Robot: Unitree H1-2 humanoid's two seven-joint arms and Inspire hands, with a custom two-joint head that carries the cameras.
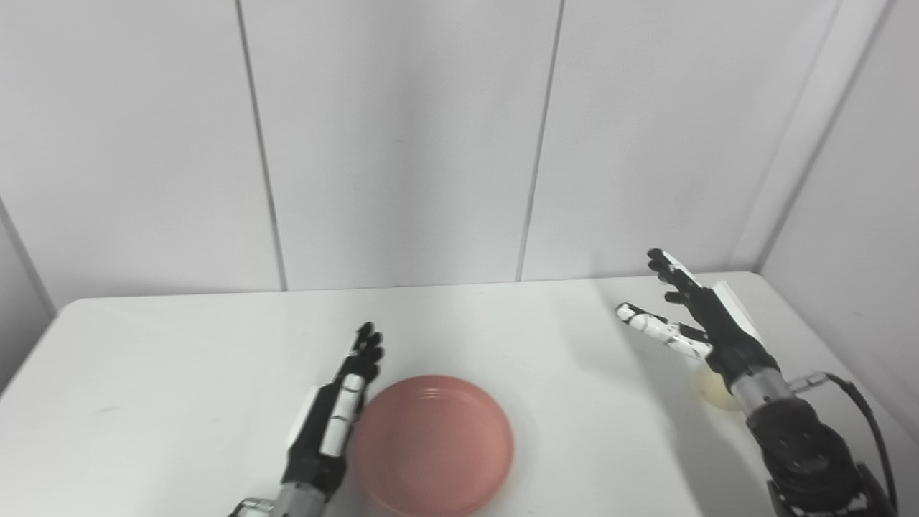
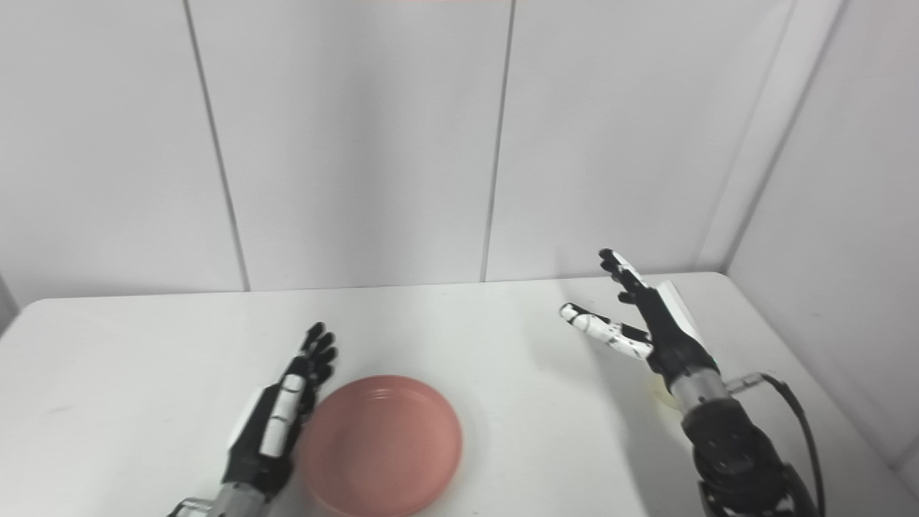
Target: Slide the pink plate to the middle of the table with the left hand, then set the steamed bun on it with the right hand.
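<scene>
The pink plate (image 1: 431,445) lies on the white table (image 1: 179,373) near the front edge, about the middle. My left hand (image 1: 334,413) stands edge-on against the plate's left rim, fingers close together, holding nothing. My right hand (image 1: 700,323) hovers raised over the table's right side, open with thumb spread. Below its wrist the pale steamed bun (image 1: 716,391) rests on the table, mostly hidden by the hand and forearm; only a sliver of the bun (image 2: 659,393) shows in the right eye view.
White panelled walls close off the table's back and right side. A black cable (image 1: 865,416) loops from the right forearm near the table's right edge.
</scene>
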